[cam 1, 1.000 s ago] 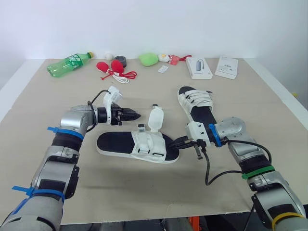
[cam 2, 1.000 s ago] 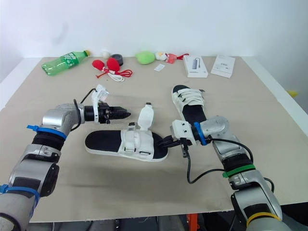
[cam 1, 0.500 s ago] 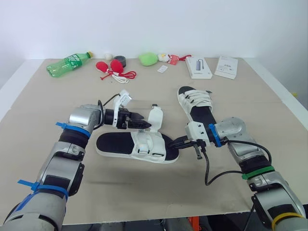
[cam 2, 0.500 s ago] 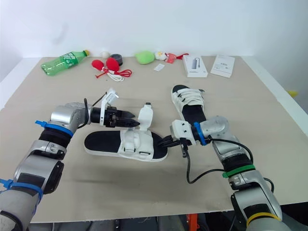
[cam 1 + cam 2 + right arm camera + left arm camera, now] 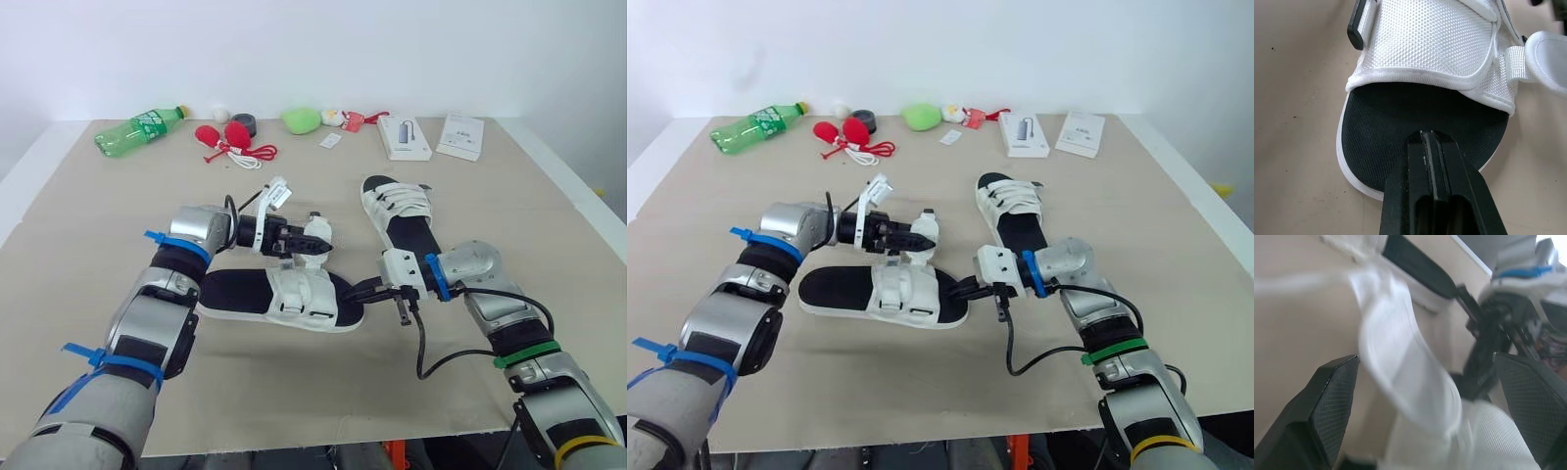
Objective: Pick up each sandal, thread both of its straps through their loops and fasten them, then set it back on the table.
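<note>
– Two grippers are at one sandal. What does each do?

– The left gripper (image 5: 306, 243) is spread wide, and the loose white strap (image 5: 1400, 357) stands up between its fingers (image 5: 1327, 401). They do not clamp it yet. The right gripper (image 5: 1429, 139) is closed, finger against finger, with nothing between them. Its tip is at the black footbed (image 5: 1400, 122), near the toe end. Whether it presses down or only hovers, I cannot tell.

– And the sandal itself?

– The near sandal (image 5: 279, 292) lies flat on the table (image 5: 88, 294), between the two arms. A black loop (image 5: 1355, 27) sits at the side of its white upper. The second sandal (image 5: 397, 211) lies farther back, near the right arm and apart from the first one. Its straps look already closed, as far as I can judge.

– So what can go wrong from here?

– I think the strap is soft and bends easily. If the left fingers close too near its tip, it can fold or slip out of them. If they pull before the right gripper really holds the sole down, the whole sandal can slide or tip on the table. The free end must also meet the narrow loop straight, because a twisted strap will probably jam there.
</note>
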You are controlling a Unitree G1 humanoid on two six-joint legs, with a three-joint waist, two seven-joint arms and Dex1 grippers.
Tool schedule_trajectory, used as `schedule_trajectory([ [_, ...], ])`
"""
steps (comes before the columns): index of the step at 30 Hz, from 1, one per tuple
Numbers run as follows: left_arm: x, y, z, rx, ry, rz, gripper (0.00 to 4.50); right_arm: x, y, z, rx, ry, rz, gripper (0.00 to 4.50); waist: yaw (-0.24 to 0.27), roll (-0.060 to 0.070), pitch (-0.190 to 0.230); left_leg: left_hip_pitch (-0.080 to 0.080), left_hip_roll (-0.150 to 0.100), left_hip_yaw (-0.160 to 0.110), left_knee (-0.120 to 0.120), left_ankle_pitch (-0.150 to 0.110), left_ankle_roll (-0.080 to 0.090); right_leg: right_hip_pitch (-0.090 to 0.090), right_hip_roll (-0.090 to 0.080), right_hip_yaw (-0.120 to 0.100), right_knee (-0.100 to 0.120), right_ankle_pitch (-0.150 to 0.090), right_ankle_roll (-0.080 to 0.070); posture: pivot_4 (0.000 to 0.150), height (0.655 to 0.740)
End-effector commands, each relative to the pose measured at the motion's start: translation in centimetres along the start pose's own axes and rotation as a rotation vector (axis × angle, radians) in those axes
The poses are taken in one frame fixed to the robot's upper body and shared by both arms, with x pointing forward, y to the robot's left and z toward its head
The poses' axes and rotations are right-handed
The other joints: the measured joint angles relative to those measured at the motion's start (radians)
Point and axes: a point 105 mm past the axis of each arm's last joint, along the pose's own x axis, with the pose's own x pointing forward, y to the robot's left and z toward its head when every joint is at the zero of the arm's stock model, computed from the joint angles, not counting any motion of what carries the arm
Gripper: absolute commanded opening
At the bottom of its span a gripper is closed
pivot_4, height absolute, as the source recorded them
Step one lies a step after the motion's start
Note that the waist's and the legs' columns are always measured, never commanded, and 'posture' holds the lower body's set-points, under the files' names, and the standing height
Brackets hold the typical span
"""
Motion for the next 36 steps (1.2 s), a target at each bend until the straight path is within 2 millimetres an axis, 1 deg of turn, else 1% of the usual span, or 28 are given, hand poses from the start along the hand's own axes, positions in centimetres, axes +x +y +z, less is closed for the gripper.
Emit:
schedule_trajectory([
  [1, 0.5, -0.1, 1.7, 0.055, -0.022, 0.003, 4.49, -0.2, 0.5, -1.0, 0.02, 0.047, 0.0, 0.0, 0.0, 0.0, 0.0, 0.0, 0.0, 0.0, 0.0, 0.0, 0.0, 0.0, 0.0, 0.0, 0.0, 0.0, 0.0, 0.15, 0.74],
  [4, 1.0, 0.1, 2.1, 0.041, -0.046, 0.016, 4.49, -0.2, 0.6, -1.0, 0.021, 0.046, -0.01, 0.0, 0.0, 0.0, 0.0, -0.001, -0.001, -0.001, 0.0, 0.0, 0.0, 0.0, 0.0, 0.0, 0.0, 0.0, 0.001, 0.15, 0.74],
  [12, 2.2, 1.1, 4.2, -0.115, -0.243, 0.112, 4.49, -0.6, 1.0, -1.2, 0.029, 0.054, -0.037, 0.0, 0.001, 0.0, 0.0, -0.002, -0.003, -0.006, 0.0, 0.0, 0.0, 0.0, 0.0, -0.002, 0.0, -0.001, 0.001, 0.15, 0.74],
  [16, 2.6, 1.3, 5.1, -0.202, -0.333, 0.134, 4.49, -0.7, 1.0, -1.2, 0.031, 0.06, -0.046, 0.0, 0.001, 0.0, 0.0, -0.002, -0.003, -0.007, 0.0, 0.0, 0.0, 0.001, 0.0, -0.003, 0.0, -0.001, 0.002, 0.15, 0.74],
  [24, 3.3, 1.6, 4.3, -0.272, -0.327, 0.154, 4.49, -0.9, 1.0, -1.3, 0.035, 0.065, -0.053, 0.0, 0.001, 0.0, 0.0, -0.002, -0.004, -0.008, 0.0, 0.0, 0.0, 0.001, -0.001, -0.003, 0.0, -0.001, 0.002, 0.15, 0.74],
  [27, 3.6, 1.6, 4.0, -0.269, -0.322, 0.152, 3.67, -0.9, 1.1, -1.3, 0.037, 0.068, -0.052, 0.0, 0.001, 0.0, 0.0, -0.002, -0.004, -0.008, 0.0, 0.0, -0.001, 0.001, -0.001, -0.003, 0.0, -0.001, 0.002, 0.15, 0.74],
  [28, 3.7, 1.6, 4.0, -0.27, -0.321, 0.15, 3.17, -0.9, 1.1, -1.3, 0.037, 0.069, -0.051, 0.0, 0.001, 0.0, 0.0, -0.002, -0.004, -0.008, 0.0, 0.0, -0.001, 0.001, -0.001, -0.003, 0.0, -0.001, 0.002, 0.15, 0.74],
  [29, 3.7, 1.6, 3.9, -0.27, -0.32, 0.149, 2.78, -0.9, 1.1, -1.3, 0.037, 0.069, -0.051, 0.0, 0.001, 0.0, 0.0, -0.002, -0.004, -0.008, 0.0, 0.0, -0.001, 0.001, -0.001, -0.003, 0.0, -0.001, 0.002, 0.15, 0.74],
  [30, 3.7, 1.5, 3.9, -0.269, -0.321, 0.147, 2.25, -0.9, 1.0, -1.3, 0.036, 0.069, -0.05, 0.0, 0.001, 0.0, 0.0, -0.002, -0.004, -0.008, 0.0, 0.0, -0.001, 0.001, -0.001, -0.004, 0.0, -0.001, 0.002, 0.15, 0.74],
  [31, 3.8, 1.5, 3.9, -0.268, -0.322, 0.147, 1.85, -0.9, 1.0, -1.3, 0.036, 0.069, -0.05, 0.0, 0.001, 0.0, 0.0, -0.002, -0.004, -0.008, 0.0, 0.0, -0.001, 0.001, -0.001, -0.004, 0.0, -0.001, 0.002, 0.15, 0.74],
  [32, 3.7, 1.6, 3.9, -0.265, -0.322, 0.15, 1.34, -0.9, 1.0, -1.3, 0.036, 0.069, -0.05, 0.0, 0.001, 0.0, 0.0, -0.002, -0.004, -0.008, 0.0, 0.0, -0.001, 0.001, -0.001, -0.004, 0.0, -0.001, 0.002, 0.15, 0.74],
  [33, 3.7, 1.6, 4.0, -0.263, -0.324, 0.153, 0.94, -0.9, 1.0, -1.3, 0.036, 0.069, -0.05, 0.0, 0.001, 0.0, 0.0, -0.002, -0.004, -0.008, 0.0, 0.0, -0.001, 0.001, -0.001, -0.004, 0.0, -0.001, 0.002, 0.15, 0.74],
  [35, 3.6, 1.8, 4.1, -0.252, -0.329, 0.166, 0.02, -0.9, 1.0, -1.3, 0.035, 0.069, -0.048, 0.0, 0.001, 0.0, 0.0, -0.002, -0.004, -0.008, 0.0, 0.0, -0.001, 0.001, -0.001, -0.004, 0.0, -0.001, 0.002, 0.15, 0.74],
  [36, 3.5, 1.8, 4.1, -0.247, -0.331, 0.169, 0.02, -0.9, 1.0, -1.3, 0.035, 0.069, -0.048, 0.0, 0.001, 0.0, 0.0, -0.002, -0.004, -0.008, 0.0, 0.0, -0.001, 0.001, -0.001, -0.004, 0.0, -0.001, 0.002, 0.15, 0.74],
])
